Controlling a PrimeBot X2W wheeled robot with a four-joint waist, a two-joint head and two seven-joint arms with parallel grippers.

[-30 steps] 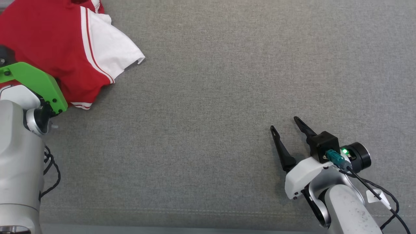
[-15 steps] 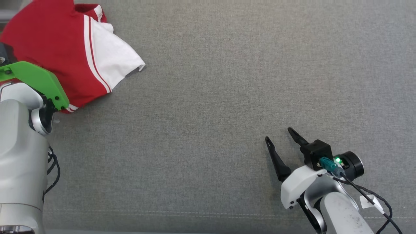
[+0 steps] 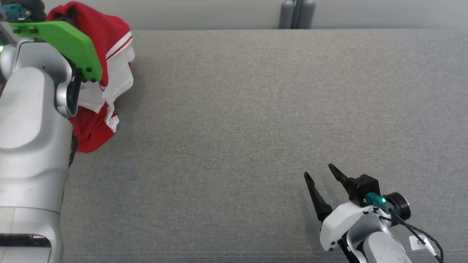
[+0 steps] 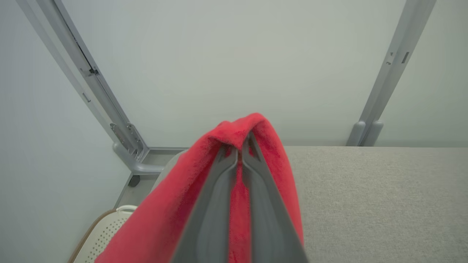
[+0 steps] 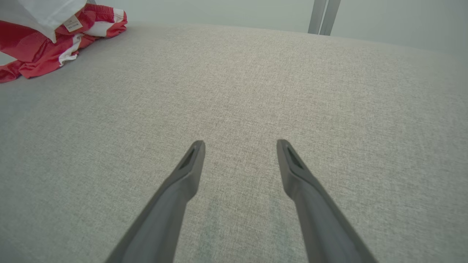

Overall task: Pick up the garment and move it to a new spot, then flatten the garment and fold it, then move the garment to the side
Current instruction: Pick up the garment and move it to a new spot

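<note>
Forearm (image 3: 33, 109) of the left arm rises along the left edge of the head view. Its wrist carries a green plate (image 3: 69, 40) near the top left corner, over the far left end of the grey fabric surface (image 3: 256, 109). In the left wrist view the left gripper (image 4: 241, 146) has its two dark fingers pressed together, clamped on a fold of the garment (image 4: 270, 153). The cloth drapes over the fingertips and falls down both sides of them.

The right gripper (image 3: 319, 171) sits low at the lower right of the head view, well apart from the garment. Its fingers are spread with nothing between them and point up the view. The right wrist view shows the same gap (image 5: 240, 143) over bare fabric.

The garment (image 3: 113, 40) is red with white panels and red-and-white stripes. It hangs bunched from the grip behind the green plate. In the right wrist view its lower folds (image 5: 33, 54) lie crumpled on the surface at the far left end, and a white part with a small label (image 5: 73, 23) hangs above them.
</note>
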